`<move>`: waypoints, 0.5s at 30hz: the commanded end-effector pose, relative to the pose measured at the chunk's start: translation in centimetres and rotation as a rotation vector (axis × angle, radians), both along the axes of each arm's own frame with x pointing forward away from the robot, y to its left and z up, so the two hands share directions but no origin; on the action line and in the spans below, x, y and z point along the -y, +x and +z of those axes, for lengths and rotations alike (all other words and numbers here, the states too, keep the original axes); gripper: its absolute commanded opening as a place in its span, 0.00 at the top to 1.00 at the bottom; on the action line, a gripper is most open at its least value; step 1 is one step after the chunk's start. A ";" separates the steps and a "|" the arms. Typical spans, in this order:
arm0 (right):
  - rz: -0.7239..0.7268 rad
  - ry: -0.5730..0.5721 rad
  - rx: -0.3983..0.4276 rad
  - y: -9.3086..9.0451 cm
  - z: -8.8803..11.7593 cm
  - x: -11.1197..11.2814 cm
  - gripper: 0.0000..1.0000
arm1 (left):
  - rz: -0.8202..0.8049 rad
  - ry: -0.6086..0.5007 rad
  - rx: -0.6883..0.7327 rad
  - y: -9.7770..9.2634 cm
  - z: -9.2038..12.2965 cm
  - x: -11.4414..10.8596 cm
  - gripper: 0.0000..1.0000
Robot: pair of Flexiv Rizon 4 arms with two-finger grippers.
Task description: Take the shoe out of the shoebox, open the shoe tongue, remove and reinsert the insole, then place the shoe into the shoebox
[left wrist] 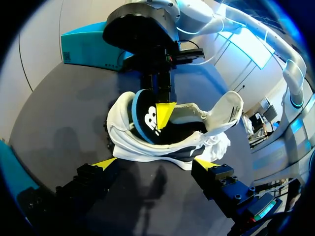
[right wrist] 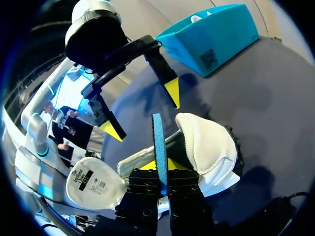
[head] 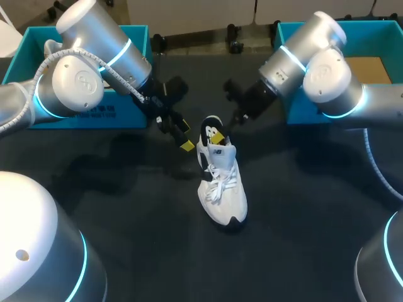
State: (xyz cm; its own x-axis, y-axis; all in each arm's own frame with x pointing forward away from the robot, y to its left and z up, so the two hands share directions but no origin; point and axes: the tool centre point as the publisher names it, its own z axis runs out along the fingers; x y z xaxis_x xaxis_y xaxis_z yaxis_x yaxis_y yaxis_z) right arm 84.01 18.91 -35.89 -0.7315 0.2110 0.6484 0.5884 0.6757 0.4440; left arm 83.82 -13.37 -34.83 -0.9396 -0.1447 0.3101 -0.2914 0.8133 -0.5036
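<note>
Between my right fingers (right wrist: pixel 147 165) stands the dark, blue-edged insole (right wrist: pixel 158 142), pinched narrow on its edge. Its lower part is down inside the heel opening of the white sneaker (head: pixel 221 189). That sneaker sits on the desk (head: pixel 302 207) just ahead of my left fingers (left wrist: pixel 104 163), which are spread wide and touch nothing. The tongue (left wrist: pixel 229 110) is folded out toward the toe. I read this as the insole step, with the insole partway out; whether it is coming out or going in I cannot tell. Next I would want the left fingers steadying the heel collar, so the sneaker does not lift or tip with the insole.
</note>
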 end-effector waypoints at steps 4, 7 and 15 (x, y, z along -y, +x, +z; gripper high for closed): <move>0.047 -0.018 -0.055 0.4 -1.0 -0.5 1.00 | 0.000 0.000 0.000 0.0 -0.1 0.0 0.00; 0.056 -0.033 -0.067 0.1 -1.4 -0.5 1.00 | 0.000 0.000 0.000 0.0 -0.1 0.0 0.00; 0.044 -0.040 -0.090 -1.4 -2.5 -0.1 1.00 | 0.000 0.000 0.000 0.0 -0.1 0.0 0.00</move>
